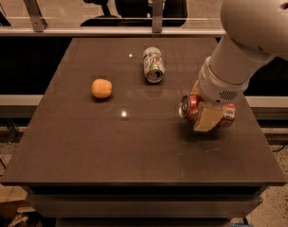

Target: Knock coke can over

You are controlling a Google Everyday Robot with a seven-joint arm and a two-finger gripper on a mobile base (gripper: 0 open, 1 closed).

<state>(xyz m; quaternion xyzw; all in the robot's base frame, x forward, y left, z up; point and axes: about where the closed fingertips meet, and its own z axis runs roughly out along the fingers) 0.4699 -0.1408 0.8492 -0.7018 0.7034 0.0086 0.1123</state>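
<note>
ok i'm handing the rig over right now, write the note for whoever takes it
Gripper: over the right side of the table, fingers shut around the coke can.
Coke can: held on its side, silver top facing left, low over the table; contact with the table cannot be told.
Done: can is tipped sideways.
Left: probably leave it lying, open up, withdraw.
Nearby: white-and-green can lying at back centre, orange fruit at left, both apart from the gripper.
</note>
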